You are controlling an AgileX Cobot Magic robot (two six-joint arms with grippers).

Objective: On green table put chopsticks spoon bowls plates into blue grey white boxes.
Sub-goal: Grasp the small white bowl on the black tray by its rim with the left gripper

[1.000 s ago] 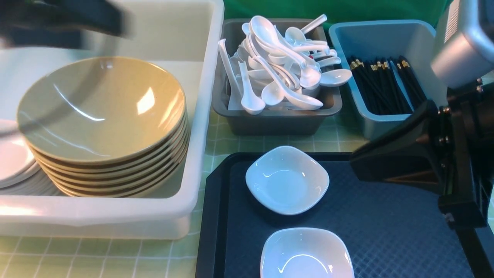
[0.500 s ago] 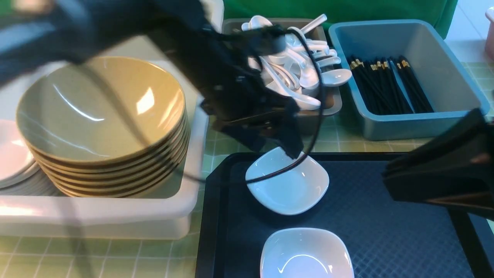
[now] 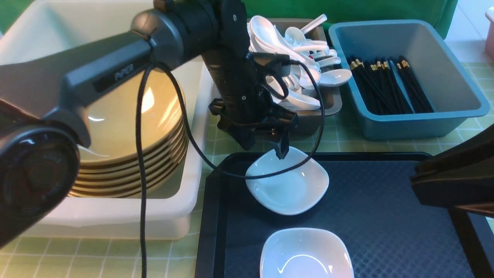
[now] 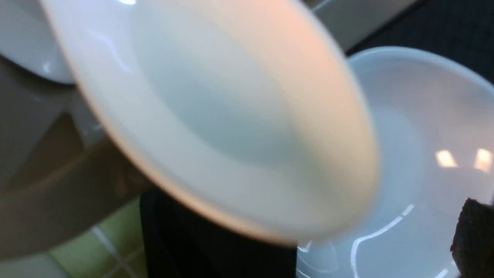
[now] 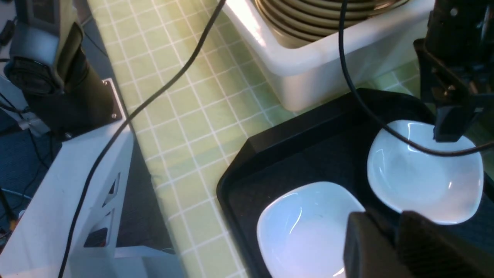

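Two white square bowls sit on a black tray [image 3: 386, 231]: a far one [image 3: 289, 185] and a near one [image 3: 307, 255]. My left gripper [image 3: 264, 148] hangs open and empty over the far bowl's back rim, one finger [image 3: 281, 150] just above it. In the left wrist view a blurred white spoon [image 4: 216, 116] hides most of the gripper; one fingertip [image 4: 469, 231] shows over the far bowl [image 4: 424, 154]. My right gripper [image 5: 386, 227] is part open and empty, low over the tray's right side, beside the near bowl [image 5: 308, 227] and the far bowl [image 5: 424, 181].
The white box [image 3: 115, 216] at left holds a tall stack of olive plates [image 3: 162, 116]. The grey box [image 3: 308, 119] is piled with white spoons [image 3: 305, 77]. The blue box [image 3: 424, 123] holds black chopsticks [image 3: 386, 88]. The left arm's cable [image 3: 141, 173] hangs in front of the white box.
My left arm swung from over the white box to the right and down, to the far bowl's back rim. My right gripper drew back to the right.
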